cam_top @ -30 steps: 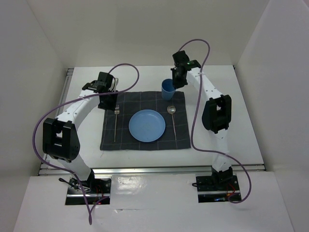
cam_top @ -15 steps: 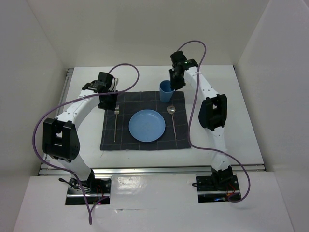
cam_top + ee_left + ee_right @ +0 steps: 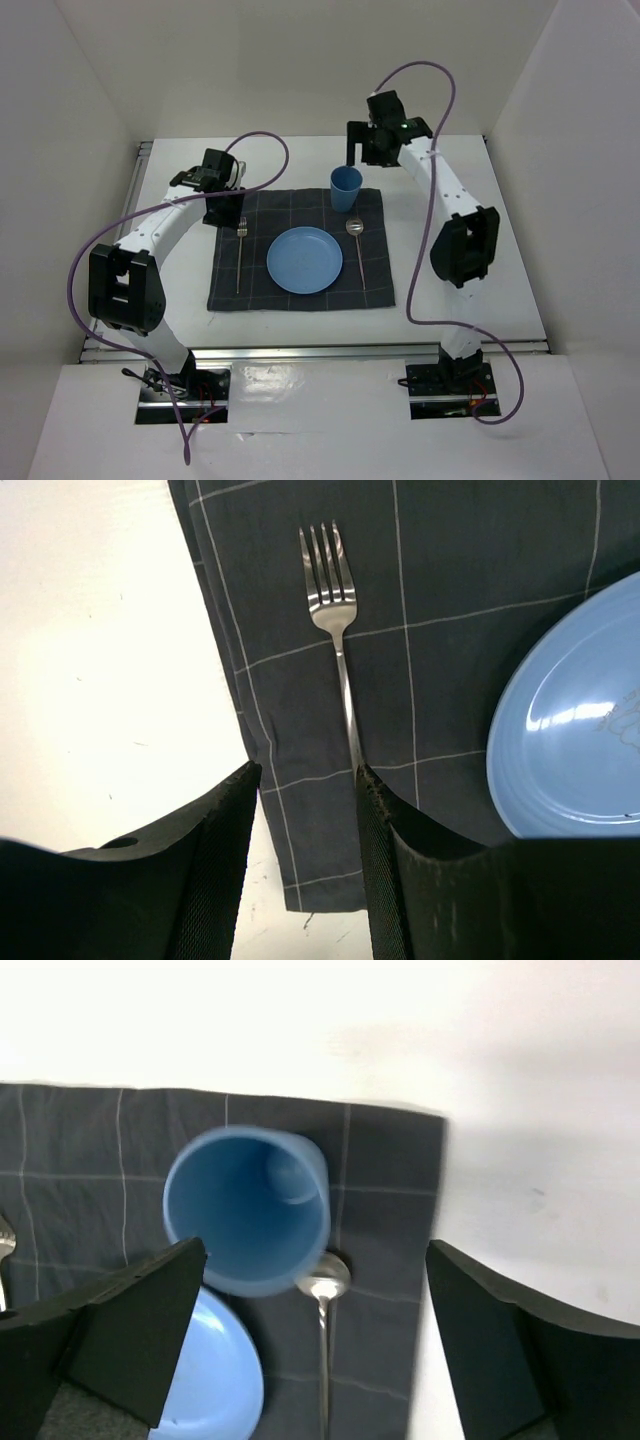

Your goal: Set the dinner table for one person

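We record 1 white counter [image 3: 300, 162] beneath both arms, bearing 1 checked cloth [image 3: 228, 290] with plate [image 3: 304, 260], fork [image 3: 330, 590], spoon [image 3: 355, 228] and cup [image 3: 245, 1222]. Right hand [image 3: 315, 1258] spread wide, empty, above the cup; left hand [image 3: 307, 775] half-spread, empty, over the fork handle.

White worktop [image 3: 310, 165] with aluminium rails [image 3: 320, 350] along its near and left edges; a dark grey checked cloth [image 3: 300, 300] lies flat at its centre.
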{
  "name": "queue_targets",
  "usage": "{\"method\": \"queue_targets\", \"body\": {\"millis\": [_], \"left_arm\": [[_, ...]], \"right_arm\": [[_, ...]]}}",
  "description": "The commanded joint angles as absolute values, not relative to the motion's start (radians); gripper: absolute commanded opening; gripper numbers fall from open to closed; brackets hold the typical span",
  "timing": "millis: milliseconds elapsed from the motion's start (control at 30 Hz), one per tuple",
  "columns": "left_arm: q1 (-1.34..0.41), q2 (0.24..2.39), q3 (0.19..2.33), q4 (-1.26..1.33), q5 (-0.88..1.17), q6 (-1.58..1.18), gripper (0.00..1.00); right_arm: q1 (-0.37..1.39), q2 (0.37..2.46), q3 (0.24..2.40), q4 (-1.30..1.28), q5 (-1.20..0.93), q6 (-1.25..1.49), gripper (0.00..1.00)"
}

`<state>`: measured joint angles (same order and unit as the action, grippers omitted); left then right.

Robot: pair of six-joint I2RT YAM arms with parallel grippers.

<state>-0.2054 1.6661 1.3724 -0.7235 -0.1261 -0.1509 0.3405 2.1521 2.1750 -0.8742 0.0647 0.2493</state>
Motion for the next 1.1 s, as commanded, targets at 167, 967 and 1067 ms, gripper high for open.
{"method": "queue_targets", "body": {"millis": [167, 967, 1067], "left_arm": [[-0.132, 1.641, 1.368, -0.706, -0.136, -0.115, 0.52], [0.138, 1.332, 1.146, -0.830, -0.163, 0.012, 0.50], [0.138, 1.307, 1.137, -0.830, -0.163, 0.012, 0.50]], "right_arm": [[0.138, 1.697, 1.651, -0.821, 0.097, 0.343, 1.00], [-0.202, 1.266, 1.121, -0.813, -0.086, 0.440, 1.00], [-0.202, 1.255, 1.101, -0.822, -0.086, 0.440, 1.00]]}}
